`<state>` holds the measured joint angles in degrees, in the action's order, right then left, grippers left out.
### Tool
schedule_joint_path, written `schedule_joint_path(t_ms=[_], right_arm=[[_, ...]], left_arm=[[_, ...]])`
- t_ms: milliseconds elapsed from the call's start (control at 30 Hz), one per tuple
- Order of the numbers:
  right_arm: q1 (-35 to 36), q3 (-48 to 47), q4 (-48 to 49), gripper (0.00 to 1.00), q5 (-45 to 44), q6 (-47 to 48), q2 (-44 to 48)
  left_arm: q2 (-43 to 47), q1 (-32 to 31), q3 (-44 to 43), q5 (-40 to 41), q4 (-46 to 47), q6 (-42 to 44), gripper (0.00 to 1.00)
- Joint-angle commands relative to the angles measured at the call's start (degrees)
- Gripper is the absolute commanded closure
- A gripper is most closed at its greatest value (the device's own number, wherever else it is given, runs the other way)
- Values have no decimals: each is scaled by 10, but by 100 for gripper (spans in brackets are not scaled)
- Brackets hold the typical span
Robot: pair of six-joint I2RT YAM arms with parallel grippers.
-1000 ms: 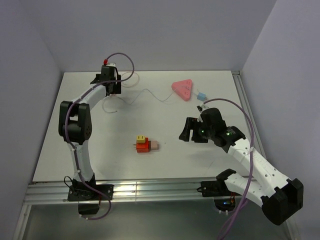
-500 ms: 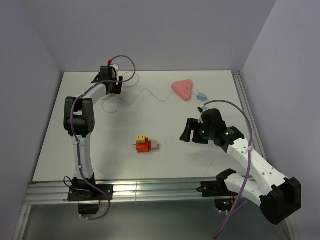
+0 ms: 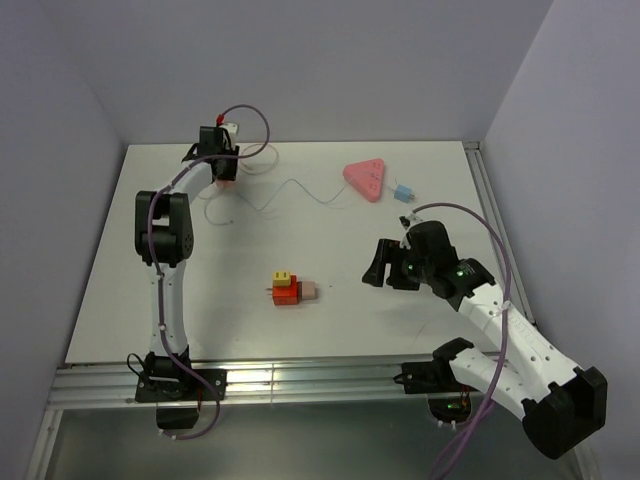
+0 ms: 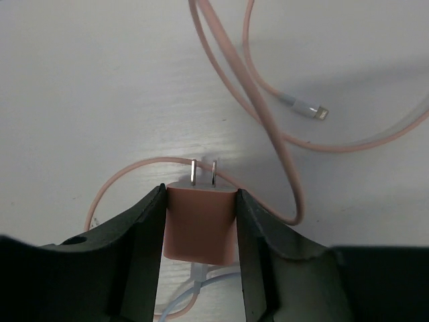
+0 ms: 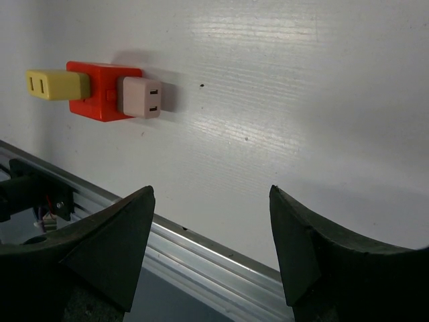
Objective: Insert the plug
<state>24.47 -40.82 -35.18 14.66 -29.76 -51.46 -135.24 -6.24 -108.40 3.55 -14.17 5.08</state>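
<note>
The light-blue plug (image 3: 403,192) lies on the table just right of the pink triangular socket strip (image 3: 366,179); neither gripper is near it. My left gripper (image 3: 222,178) is at the far back left. In the left wrist view it (image 4: 200,201) is shut on a pink two-pronged charger adapter (image 4: 200,225), prongs pointing away, just over the table. My right gripper (image 3: 377,262) is open and empty, well above the table right of centre, with its jaws (image 5: 211,201) wide apart.
An orange-red block (image 3: 288,290) with a yellow adapter and a pale pink adapter (image 5: 141,97) sits at the front centre. A thin pink cable (image 4: 268,114) loops across the back left, ending in a small connector (image 4: 315,111). The table's metal front rail (image 5: 201,251) is close to my right gripper.
The left arm's elbow has swung right and straightened up while its gripper stayed at the back left. The right arm has shifted slightly down and right.
</note>
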Motion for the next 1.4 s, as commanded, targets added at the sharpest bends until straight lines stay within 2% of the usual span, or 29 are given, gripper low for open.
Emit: schedule_joint_path(t_ms=[0,100,167,233,300,333,367,500,667,800,933,967,1033,1167,1233,1267,1367], right_arm=[[-6,-5,-7,24,-2,-4,19],[-6,-11,-16,24,-3,-9,36],[-6,-11,-20,25,-4,-14,50],[-6,-11,-30,25,-5,-16,67],[-5,-8,-38,25,-6,-21,80],[-5,-6,-39,25,-8,-23,93],[-6,-6,-41,25,-8,-25,97],[-6,-14,-55,25,-2,-31,110],[-5,-23,-67,26,1,-43,123],[-5,-41,-81,26,3,-40,123],[-5,-68,-73,26,27,-51,121],[-5,-79,-61,26,45,-55,121],[-5,-91,-45,26,87,-64,113],[-4,-122,19,26,158,-84,95],[-5,-132,32,26,163,-93,87],[-5,-144,29,26,160,-92,81],[-5,-153,27,27,146,-85,69]], left_arm=[[-16,-2,-51,-41,-29,-2,56],[-28,-2,-59,-48,-47,-16,60],[-29,-2,-50,-44,-45,-30,54],[-29,-2,-32,-38,-45,-34,54],[-32,-2,-30,-38,-52,-41,73],[-34,-2,-30,-37,-59,-46,89],[-32,-2,-32,-38,-62,-68,99],[13,-2,-17,-19,-61,-108,100],[130,-1,-20,6,-85,-154,100],[232,2,-38,-30,-127,-202,100],[388,3,19,-147,-88,-272,100],[417,3,65,-171,-67,-289,100],[493,2,108,-243,-12,-338,100],[598,1,220,-338,70,-419,100],[645,-3,240,-339,75,-437,100],[656,-6,242,-331,42,-431,100],[683,-28,232,-247,-42,-373,100]])
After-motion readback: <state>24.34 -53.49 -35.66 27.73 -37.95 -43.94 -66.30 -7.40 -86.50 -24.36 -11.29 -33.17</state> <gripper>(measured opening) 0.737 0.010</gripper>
